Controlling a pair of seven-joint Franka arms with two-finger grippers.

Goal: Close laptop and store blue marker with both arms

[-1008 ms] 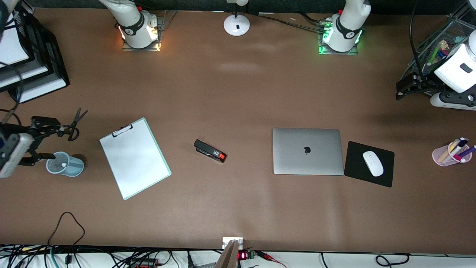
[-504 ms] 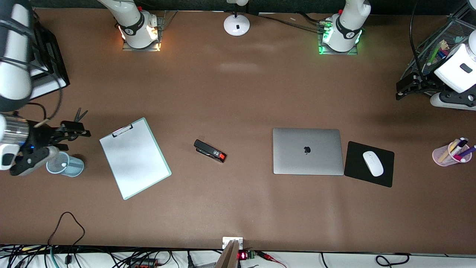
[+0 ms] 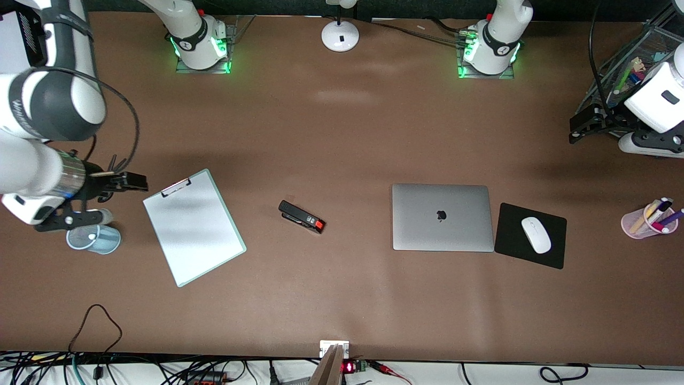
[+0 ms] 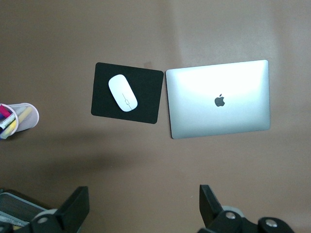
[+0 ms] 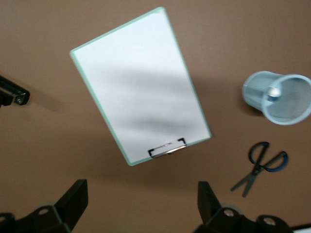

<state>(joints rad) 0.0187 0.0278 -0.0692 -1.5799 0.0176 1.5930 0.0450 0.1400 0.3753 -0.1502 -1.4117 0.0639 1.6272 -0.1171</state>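
Both hands released: right hand (image 3: pixel 125 182), left hand (image 3: pixel 580 125); one laptop (image 3: pixel 442 217), shut.

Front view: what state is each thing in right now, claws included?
Laptop: lid shut, flat.
Blue marker: only a pale tip shows inside the blue mesh cup.
Right claw: open, empty, over the scissors.
Left claw: open, empty, waiting beside the wire rack.
Clipboard: flat, clip closed.
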